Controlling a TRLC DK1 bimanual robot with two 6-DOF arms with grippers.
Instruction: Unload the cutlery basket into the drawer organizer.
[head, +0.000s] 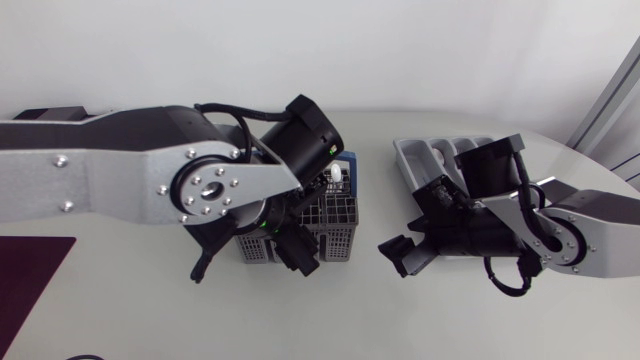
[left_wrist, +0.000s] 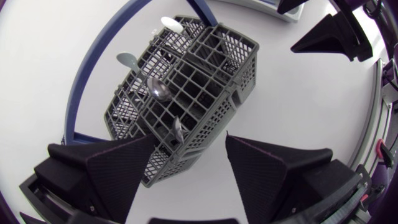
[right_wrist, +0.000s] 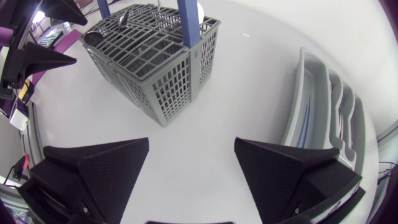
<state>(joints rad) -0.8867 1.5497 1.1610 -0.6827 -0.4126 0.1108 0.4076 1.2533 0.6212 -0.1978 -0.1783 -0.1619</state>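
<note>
Table: pale tabletop (head: 120, 320) carrying both task things; a dark mat (head: 30, 275) lies at its left near corner

Cutlery basket: grey mesh cutlery basket (left_wrist: 199, 81) with a blue handle (left_wrist: 87, 87), standing upright near the middle of the table, directly under the left arm

Contents: several spoons stand bowl-up in the cells; a metal spoon (left_wrist: 160, 90) near the middle, a pale spoon (left_wrist: 127, 60) beside it, a white spoon (left_wrist: 171, 23) at the far end; so the basket is still loaded

Drawer organizer: grey drawer organizer (right_wrist: 329, 106) on the right side of the table, well apart from the basket; what shows of its compartments already holds some cutlery, including a blue piece, though I cannot tell for the part under the right arm

Left gripper: left gripper (left_wrist: 189, 140) hangs over the basket's near end; fingers spread wide; nothing held between them

Right gripper: right gripper (right_wrist: 192, 142) over bare table between basket and organizer; fingers wide apart; empty

Progress: by my judgement the unloading is already under way, with some pieces in the organizer; no piece is in either gripper; every visible spoon remains to be lifted out and laid in the organizer
</note>
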